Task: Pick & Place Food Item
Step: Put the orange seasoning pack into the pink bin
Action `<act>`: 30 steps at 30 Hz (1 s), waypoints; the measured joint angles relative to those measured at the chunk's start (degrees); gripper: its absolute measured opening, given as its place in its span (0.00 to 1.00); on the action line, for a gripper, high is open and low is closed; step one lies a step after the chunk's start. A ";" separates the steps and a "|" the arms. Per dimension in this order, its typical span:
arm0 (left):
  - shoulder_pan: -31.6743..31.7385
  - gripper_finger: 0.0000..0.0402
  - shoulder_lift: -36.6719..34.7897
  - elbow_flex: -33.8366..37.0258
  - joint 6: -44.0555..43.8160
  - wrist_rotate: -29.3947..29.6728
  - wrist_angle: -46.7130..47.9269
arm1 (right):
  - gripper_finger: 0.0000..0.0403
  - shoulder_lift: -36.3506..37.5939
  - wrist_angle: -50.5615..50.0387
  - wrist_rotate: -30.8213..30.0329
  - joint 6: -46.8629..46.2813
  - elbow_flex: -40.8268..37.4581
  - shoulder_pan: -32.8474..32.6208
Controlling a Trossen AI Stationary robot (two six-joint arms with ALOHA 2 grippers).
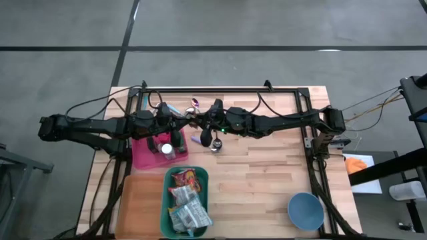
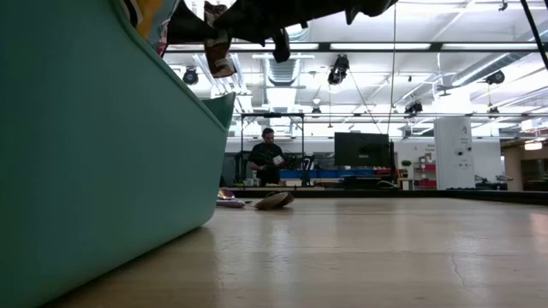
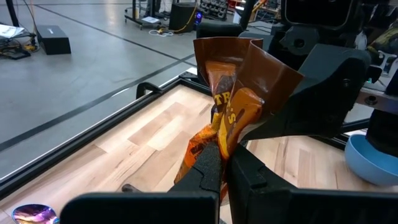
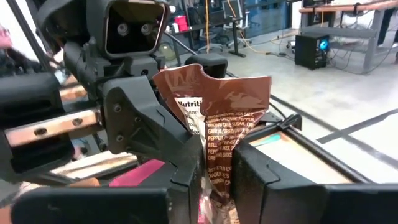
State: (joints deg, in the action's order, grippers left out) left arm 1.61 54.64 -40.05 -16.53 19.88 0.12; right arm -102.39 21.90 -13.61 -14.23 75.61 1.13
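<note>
Two grippers meet above the rectangular pink plastic bin (image 1: 143, 155). We see the left gripper (image 3: 222, 163) clamped on a crinkled brown-and-orange foil snack packet (image 3: 233, 102), and the right gripper (image 4: 217, 165) pinching the same packet, raised beside the bin, between narrow jaws.

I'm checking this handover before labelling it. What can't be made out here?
- High view: the snack packet both pincers grip is hidden by the arms over it.
- Right wrist view: the packet's bottom is hidden behind the right pincer.
- Left wrist view: the blue bowl is cut off by the edge; the left pincer hides the packet's bottom.
</note>
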 joint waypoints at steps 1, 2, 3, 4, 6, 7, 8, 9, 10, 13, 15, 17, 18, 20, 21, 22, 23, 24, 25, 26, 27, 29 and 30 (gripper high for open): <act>0.00 0.00 -0.01 0.00 0.01 0.00 -0.06 | 0.17 0.00 0.17 0.02 -1.16 0.00 0.00; 0.00 0.00 -0.01 0.00 0.02 0.00 -0.09 | 0.19 0.00 0.38 0.04 -2.44 0.00 0.00; 0.00 0.00 -0.01 0.00 0.03 0.00 -0.09 | 0.21 0.00 0.57 0.07 -3.21 0.00 0.00; 0.00 0.00 -0.01 0.00 0.03 0.02 -0.09 | 0.24 0.00 0.84 0.12 -3.57 0.00 0.00; 0.00 0.00 -0.01 0.00 0.03 0.02 -0.09 | 0.30 0.00 1.02 0.23 -3.82 0.00 -0.03; 0.00 0.00 -0.01 0.00 0.03 0.04 -0.09 | 0.32 0.00 1.05 0.27 -3.82 0.00 -0.04; 0.00 0.00 -0.01 0.00 0.03 0.05 -0.07 | 0.35 0.00 1.07 0.37 -3.89 0.00 -0.05; 0.00 0.00 -0.01 0.00 0.03 0.10 -0.05 | 0.38 0.00 1.17 0.39 -4.51 0.00 -0.07; 0.00 0.00 -0.01 0.00 0.04 0.13 -0.05 | 0.41 0.00 1.22 0.42 -5.66 0.00 -0.11; 0.00 0.00 -0.01 0.00 0.06 0.17 0.08 | 0.49 0.00 1.39 0.71 -8.97 0.00 -0.11; 0.00 0.00 0.01 0.00 0.06 0.18 0.11 | 0.53 0.00 1.39 0.79 -8.97 0.00 -0.09; 0.00 0.00 0.01 0.00 0.06 0.18 0.11 | 0.55 0.00 1.37 0.79 -8.47 0.00 -0.09; 0.00 0.00 0.01 0.00 0.06 0.17 0.11 | 0.56 0.00 1.38 0.79 -8.45 0.00 -0.09; 0.00 0.00 0.01 0.00 0.06 0.19 0.13 | 0.57 0.00 1.37 0.76 -8.44 0.00 -0.09; 0.00 0.00 0.01 0.00 0.06 0.21 0.13 | 0.58 0.00 1.37 0.76 -8.43 0.00 -0.09; 0.00 0.00 0.01 0.00 0.06 0.24 0.12 | 0.58 0.00 1.37 0.74 -8.40 0.00 -0.09; 0.00 0.00 0.01 0.00 0.06 0.24 0.11 | 0.58 0.00 1.37 0.69 -8.32 0.00 -0.09; 0.00 0.00 0.01 0.00 0.06 0.24 0.11 | 0.58 0.00 1.37 0.60 -8.30 0.00 -0.09; 0.00 0.00 0.01 0.00 0.06 0.26 0.12 | 0.58 0.00 1.35 0.30 -8.27 0.00 -0.09; 0.00 0.00 0.01 0.00 0.08 0.29 0.11 | 0.58 0.00 1.30 -0.08 -8.06 0.00 -0.09; 0.00 0.00 0.01 0.00 0.06 0.44 0.11 | 0.58 0.00 1.23 -0.94 -7.82 0.00 -0.09; 0.00 0.00 0.01 0.00 0.07 0.50 0.11 | 0.58 0.00 1.13 -4.37 -7.82 0.00 -0.10; 0.00 0.00 0.01 0.00 0.06 0.50 0.16 | 0.58 0.02 1.13 -6.70 -7.84 0.00 -0.11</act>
State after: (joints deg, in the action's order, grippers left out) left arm 1.61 54.65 -40.05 -16.47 20.38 0.29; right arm -102.36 23.02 -20.31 -22.06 75.61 1.01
